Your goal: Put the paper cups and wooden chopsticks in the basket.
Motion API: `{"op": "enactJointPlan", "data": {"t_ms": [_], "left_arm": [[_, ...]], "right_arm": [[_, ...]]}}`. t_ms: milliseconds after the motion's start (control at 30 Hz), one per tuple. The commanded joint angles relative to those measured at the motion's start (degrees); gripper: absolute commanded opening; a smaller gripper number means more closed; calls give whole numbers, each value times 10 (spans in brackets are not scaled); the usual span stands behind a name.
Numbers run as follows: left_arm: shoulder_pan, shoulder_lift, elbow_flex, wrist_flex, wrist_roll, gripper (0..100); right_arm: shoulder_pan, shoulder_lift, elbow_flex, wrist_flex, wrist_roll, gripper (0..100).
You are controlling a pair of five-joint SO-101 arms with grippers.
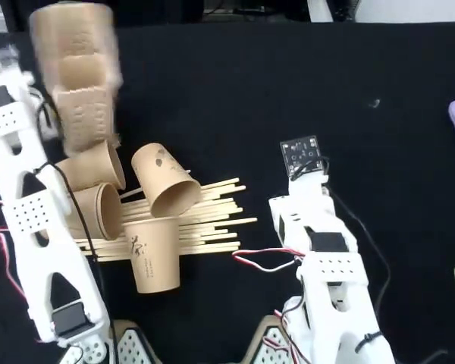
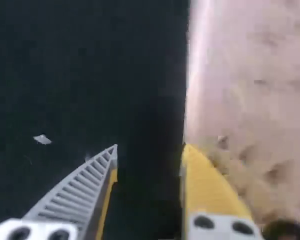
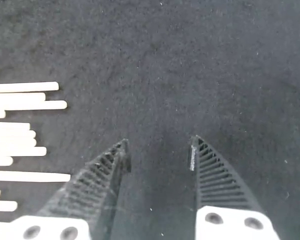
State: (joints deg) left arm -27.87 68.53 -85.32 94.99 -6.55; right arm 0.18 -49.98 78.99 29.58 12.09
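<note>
Presently the wooden chopsticks (image 1: 205, 216) lie under the tipped paper cups (image 1: 155, 254), long axis pointing at the nearer right gripper (image 3: 157, 150), jaws apart over bare table (image 1: 364, 91), while the left gripper (image 2: 150, 150), also apart, has a beige holder (image 1: 80, 83) just beside it.

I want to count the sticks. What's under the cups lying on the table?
Wooden chopsticks lie in a pile under the cups. Their ends poke out on both sides. The parts beneath the cups are covered, so the whole count can't be seen.
</note>
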Motion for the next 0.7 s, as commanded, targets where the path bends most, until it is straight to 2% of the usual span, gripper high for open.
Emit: {"op": "enactJointPlan", "data": {"t_ms": [0,233,367,567,667], "left_arm": [[4,-6,-29,-2,0,209],[-47,-12,-102,15,1,209],[-78,-84,-100,35,16,209],[-89,-207,-96,58,156,209],[-65,-257,-95,59,177,212]], "right_arm": [[-7,-15,-3,-15,-1,194],[-7,-15,-3,-15,-1,194],[-7,-15,-4,-15,-1,194],[-7,-15,-4,-15,-1,194],[-7,-15,-4,-15,-1,195]]}}
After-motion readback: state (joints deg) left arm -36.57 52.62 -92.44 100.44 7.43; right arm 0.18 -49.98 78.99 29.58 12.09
